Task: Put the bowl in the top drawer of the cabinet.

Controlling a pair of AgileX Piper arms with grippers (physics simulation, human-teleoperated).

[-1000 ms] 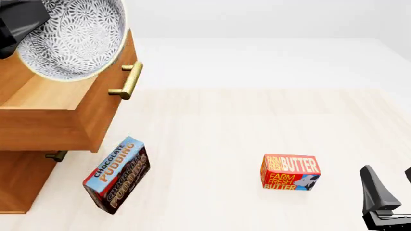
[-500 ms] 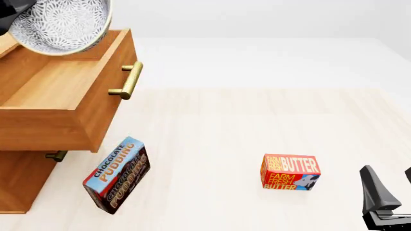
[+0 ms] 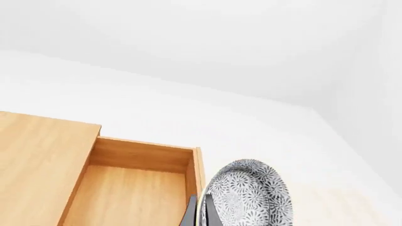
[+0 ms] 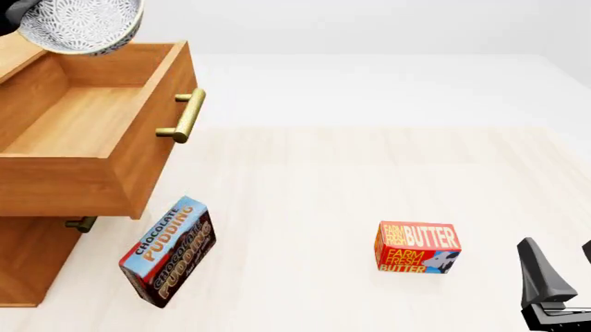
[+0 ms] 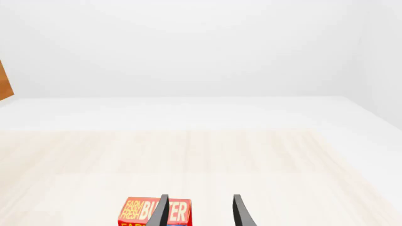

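Hanging up by the far back corner of the pulled-out top drawer (image 4: pixel 88 131), the bowl (image 4: pixel 82 24) was tipped on its side with its patterned inside facing the camera, held up in the air rather than sitting in the box. The left tool (image 3: pixel 199 214) was clamped on the bowl's rim, which you could see edge-on in the left wrist view, with the fingers (image 3: pixel 190 215) pinching the near edge. The drawer's inside was bare wood and its brass handle (image 4: pixel 184 116) stuck out on the front panel. The cabinet (image 4: pixel 32 256) sat at the left edge of the tabletop (image 4: pixel 369 173), with the lower drawer's small handle (image 4: pixel 82 224) just peeking out under the open one.

A chocolate pudding box (image 4: pixel 168 251) lay near the cabinet's front corner, tilted at an angle. A butter box (image 4: pixel 417 247) stood well off to the right. The right tool (image 5: pixel 199 214) hovered low to the right of the butter box and nearer the camera, jaws spread apart and gripping nothing.
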